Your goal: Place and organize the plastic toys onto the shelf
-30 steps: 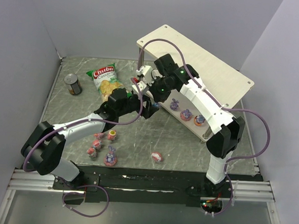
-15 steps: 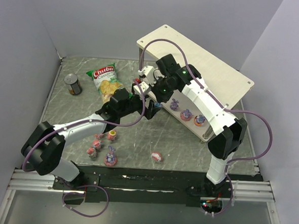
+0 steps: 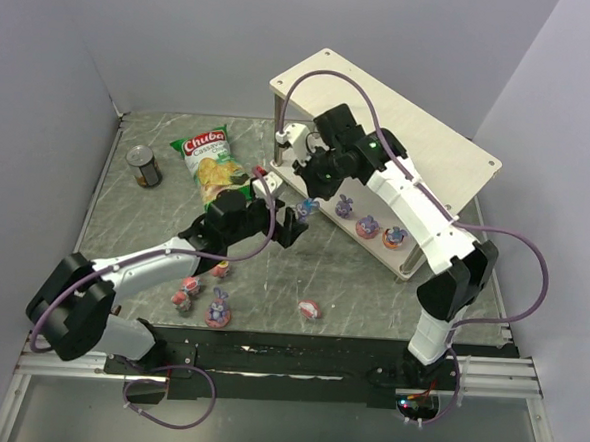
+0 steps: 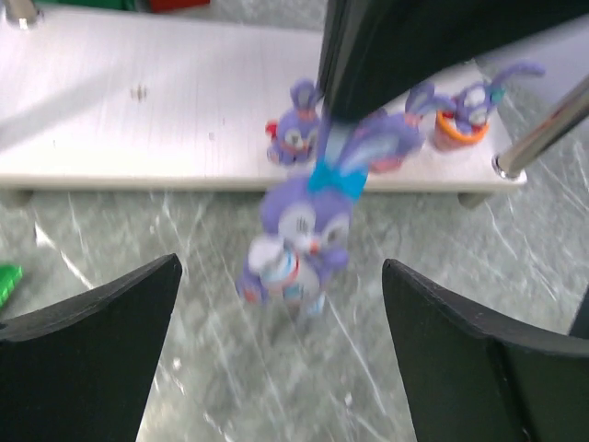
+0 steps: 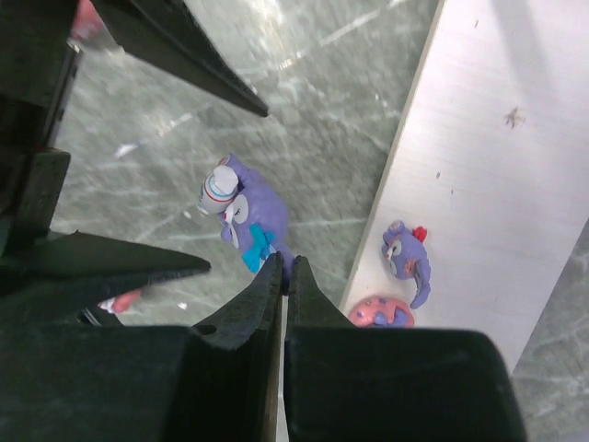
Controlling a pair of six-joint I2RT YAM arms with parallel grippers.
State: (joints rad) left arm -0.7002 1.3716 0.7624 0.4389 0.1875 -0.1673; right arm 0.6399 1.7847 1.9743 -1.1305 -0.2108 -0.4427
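My right gripper (image 3: pixel 311 195) is shut on the ear of a purple bunny toy (image 3: pixel 309 208) and holds it well above the table, in front of the shelf's lower board. The bunny shows in the right wrist view (image 5: pixel 247 216) below the shut right gripper (image 5: pixel 285 267). My left gripper (image 3: pixel 293 226) is open and empty; in the left wrist view the bunny (image 4: pixel 299 230) hangs between and beyond the fingers of the left gripper (image 4: pixel 281 265). The shelf (image 3: pixel 401 127) carries three toys on its lower board (image 4: pixel 138 120). Several toys (image 3: pixel 216 311) lie on the table at the front left.
A green chip bag (image 3: pixel 208 161) and a dark can (image 3: pixel 145 166) lie at the back left. One pink toy (image 3: pixel 311 308) lies alone near the front edge. The shelf's metal post (image 4: pixel 543 138) stands at the board's right end.
My left gripper has drawn back only a little, still close to the right gripper. The bunny stays in the right gripper, which has barely moved.
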